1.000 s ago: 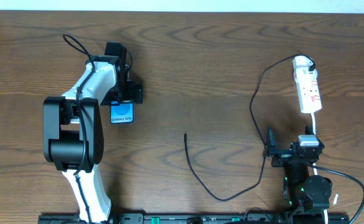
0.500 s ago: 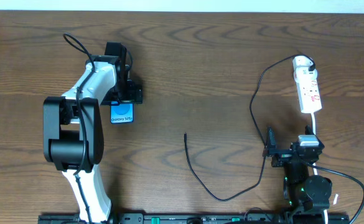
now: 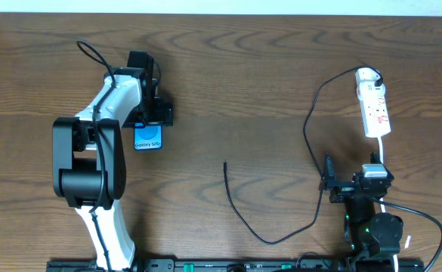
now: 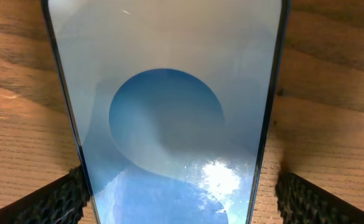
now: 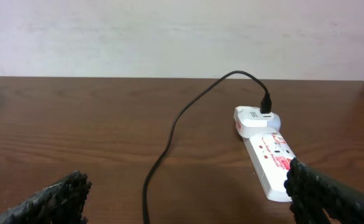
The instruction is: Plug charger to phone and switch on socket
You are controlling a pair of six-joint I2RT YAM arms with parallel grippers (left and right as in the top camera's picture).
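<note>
Overhead first: the phone lies flat on the table, screen up, with the left end effector right over its top end. My guess is the left arm is there to pin or grab the phone so it doesn't slide when the plug goes in. "Galaxy S25" reads fine in black on the blue screen. The charger trails from the power strip in a big loop. Its plug tip sits mid-table, well apart from the phone, so nothing's plugged in yet. The right end effector is parked near the strip, which looks handy for hitting the switch.

Left wrist: the phone fills the frame, a darker blue circle on pale blue, no text visible here. The fingers straddle it, spread to about its width. One side looks to be touching, and there's a sliver of wood showing on the other, so it's not clamped.

Right wrist: the jaws are spread wide with nothing between them. A white adapter sits in the strip's far end with the black cable running out of it. The strip's red marks are too small to read.
</note>
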